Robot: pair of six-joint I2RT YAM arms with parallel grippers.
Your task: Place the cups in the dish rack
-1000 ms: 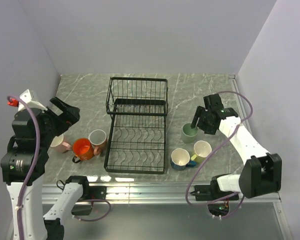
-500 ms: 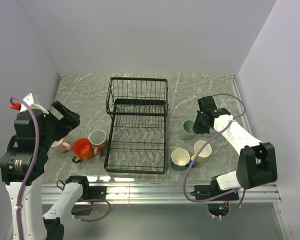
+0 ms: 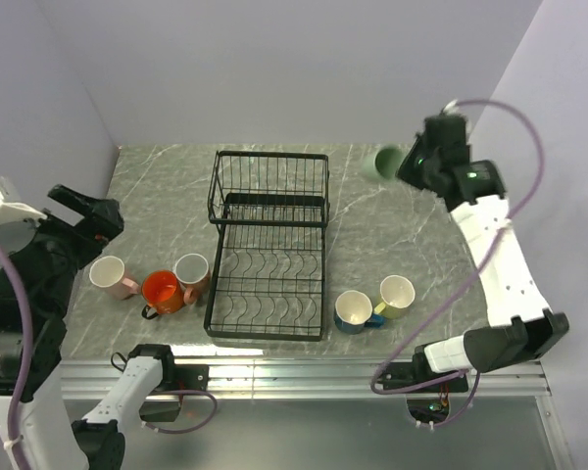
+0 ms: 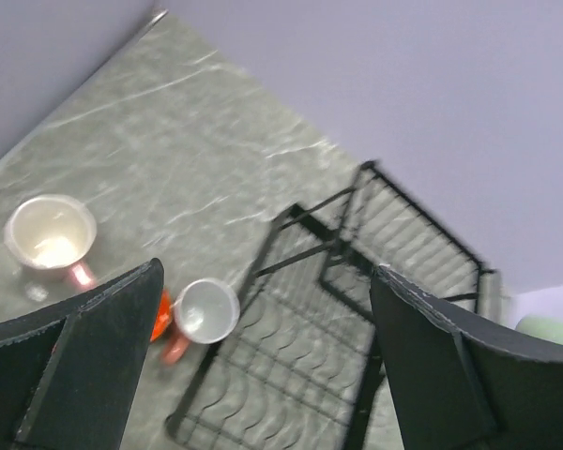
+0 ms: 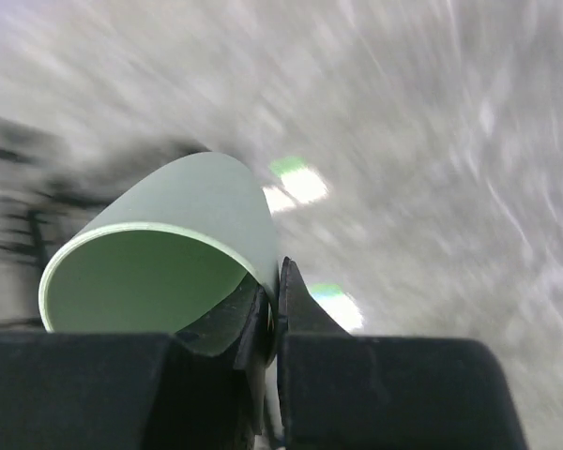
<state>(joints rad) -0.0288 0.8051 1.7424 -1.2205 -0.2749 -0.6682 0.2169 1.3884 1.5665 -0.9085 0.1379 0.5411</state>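
My right gripper (image 3: 404, 166) is shut on the rim of a pale green cup (image 3: 384, 163), held in the air, tipped on its side, off the far right corner of the black wire dish rack (image 3: 214, 294). In the right wrist view one finger is inside the green cup (image 5: 159, 253) and one outside, with the gripper (image 5: 277, 291) pinching the wall. On the table left of the rack stand a pink cup (image 3: 109, 274), an orange cup (image 3: 162, 291) and a salmon cup (image 3: 192, 271). My left gripper (image 3: 86, 211) hangs open high above them, holding nothing.
A blue cup (image 3: 354, 310) and a yellow-green cup (image 3: 396, 293) stand right of the rack's near end. Between my open left gripper (image 4: 263, 356) fingers I see the rack (image 4: 311, 228), the salmon cup (image 4: 205, 310) and the edge of the orange cup. Walls close in at back and sides.
My right gripper shut on the green cup, lifted it off the table and swung it up toward the back right. My left arm rose and drew back to the left.
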